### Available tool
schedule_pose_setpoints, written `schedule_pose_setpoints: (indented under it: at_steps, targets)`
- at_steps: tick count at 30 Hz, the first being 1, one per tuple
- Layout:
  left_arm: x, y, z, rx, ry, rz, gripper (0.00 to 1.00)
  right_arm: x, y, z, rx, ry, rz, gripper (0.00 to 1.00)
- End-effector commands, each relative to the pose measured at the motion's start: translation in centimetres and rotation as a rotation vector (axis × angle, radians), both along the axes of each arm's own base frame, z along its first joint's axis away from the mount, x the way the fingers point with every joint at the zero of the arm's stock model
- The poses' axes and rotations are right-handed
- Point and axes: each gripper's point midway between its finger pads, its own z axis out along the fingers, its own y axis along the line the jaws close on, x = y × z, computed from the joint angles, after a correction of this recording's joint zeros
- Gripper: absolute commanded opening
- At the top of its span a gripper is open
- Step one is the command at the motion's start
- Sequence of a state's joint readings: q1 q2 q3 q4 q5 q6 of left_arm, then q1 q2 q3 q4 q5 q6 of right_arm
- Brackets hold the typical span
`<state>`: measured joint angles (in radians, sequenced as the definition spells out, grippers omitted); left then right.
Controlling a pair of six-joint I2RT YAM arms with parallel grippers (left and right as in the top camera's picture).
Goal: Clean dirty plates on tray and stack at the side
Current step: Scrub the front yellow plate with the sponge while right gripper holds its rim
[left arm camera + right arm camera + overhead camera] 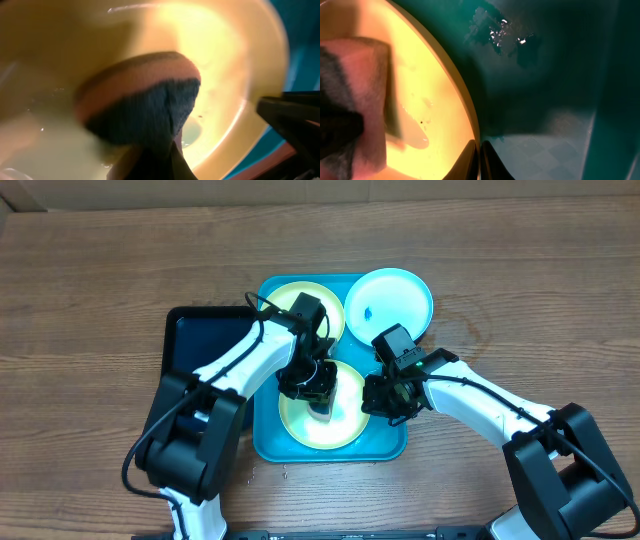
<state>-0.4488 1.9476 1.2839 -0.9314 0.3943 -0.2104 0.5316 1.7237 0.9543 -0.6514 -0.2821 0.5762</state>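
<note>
The turquoise tray (268, 445) holds a pale yellow-green plate (283, 302) at the back left and another yellow-green plate (300, 425) at the front. A light blue plate (392, 300) with a small blue smudge lies at the back right, overlapping the tray's rim. My left gripper (320, 388) is shut on a pink sponge with a dark scrub face (140, 100), pressed on the front plate (230, 60). My right gripper (385, 405) is shut on that plate's right rim (480, 160). The wrist view shows the plate (430, 100), the sponge (360, 110) and the wet tray floor (545, 75).
A smaller black rectangular tray (200, 340) lies left of the turquoise tray, under my left arm. Bare wooden table surrounds both trays. Water droplets glisten on the turquoise tray floor (500, 32).
</note>
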Motion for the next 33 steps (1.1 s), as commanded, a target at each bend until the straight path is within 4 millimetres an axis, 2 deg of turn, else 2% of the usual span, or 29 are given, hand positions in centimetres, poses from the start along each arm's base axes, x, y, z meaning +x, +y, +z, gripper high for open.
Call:
schedule_pose_setpoints:
  at_steps: [1, 7, 11, 17, 24, 33]
  targets:
    - [0.8, -2.3, 3.0, -0.078, -0.07, 0.015, 0.04, -0.1, 0.3, 0.0, 0.01, 0.0, 0.005, 0.05]
    - [-0.1, -3.3, 1.5, -0.045, -0.074, 0.006, 0.04, -0.1, 0.3, 0.0, 0.01, 0.0, 0.005, 0.05]
    - [-0.5, -3.1, 0.3, 0.02, -0.086, 0.046, 0.04, -0.1, 0.3, 0.0, 0.01, 0.001, 0.005, 0.05]
    - [-1.1, -3.6, -0.8, 0.016, -0.099, 0.04, 0.04, -0.1, 0.3, 0.0, 0.01, 0.0, 0.005, 0.06]
    - [-0.6, -1.0, -2.0, 0.158, -0.139, 0.086, 0.04, -0.1, 0.3, 0.0, 0.009, 0.0, 0.004, 0.06]
    - [-0.8, 3.8, -2.1, 0.405, -0.172, 0.079, 0.04, 0.0, 0.4, 0.0, 0.011, -0.002, 0.004, 0.06]
